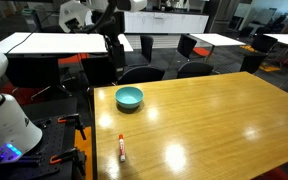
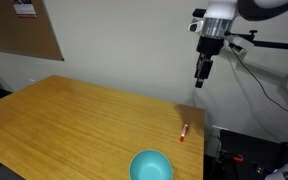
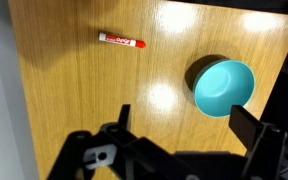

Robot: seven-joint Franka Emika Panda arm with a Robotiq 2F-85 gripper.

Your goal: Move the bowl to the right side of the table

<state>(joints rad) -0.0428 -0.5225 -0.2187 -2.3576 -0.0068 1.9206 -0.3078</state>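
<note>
The teal bowl [image 1: 130, 97] sits upright and empty on the light-brown wooden table [image 1: 214, 120], near one edge. It also shows in an exterior view [image 2: 151, 166] and in the wrist view [image 3: 224, 87]. My gripper [image 1: 113, 60] hangs high above the table, well clear of the bowl, also seen in an exterior view [image 2: 201, 78]. In the wrist view the gripper [image 3: 184, 120] has its two dark fingers spread apart with nothing between them, and the bowl lies just above the right-hand finger.
A red-and-white marker pen [image 1: 121, 147] lies on the table near the bowl, also in the wrist view [image 3: 121, 41] and an exterior view [image 2: 185, 132]. White-topped tables [image 1: 44, 42] and black chairs [image 1: 139, 73] stand beyond the table.
</note>
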